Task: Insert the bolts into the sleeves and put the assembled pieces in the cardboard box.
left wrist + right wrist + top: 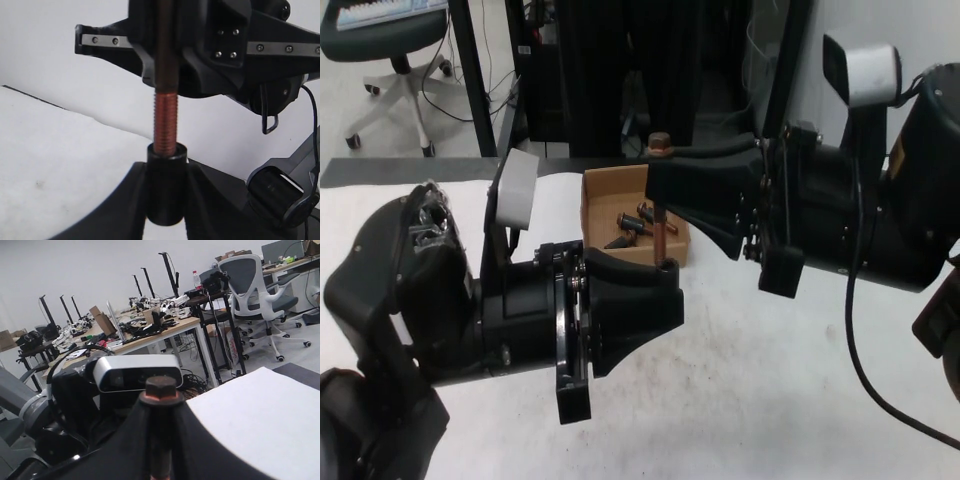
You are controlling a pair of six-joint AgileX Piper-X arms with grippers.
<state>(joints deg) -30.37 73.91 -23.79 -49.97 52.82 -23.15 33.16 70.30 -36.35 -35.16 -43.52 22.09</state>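
Left gripper (166, 200), low in centre frame, is clamped on the upright sleeve (166, 170). Right gripper (161, 440) pinches the bolt (165, 122), whose thread is apparently just entering. Insertion is in hand; the next move calls for a straight push down. The cardboard box (592, 205) lies at upper centre.

High view overlooks bench (770, 400) from behind, wrist views close, sharing bolt (661, 232)

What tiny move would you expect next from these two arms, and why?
Probably the right gripper lowers the bolt deeper: its tip sits in the sleeve held by the left gripper, but much copper thread is exposed above it.
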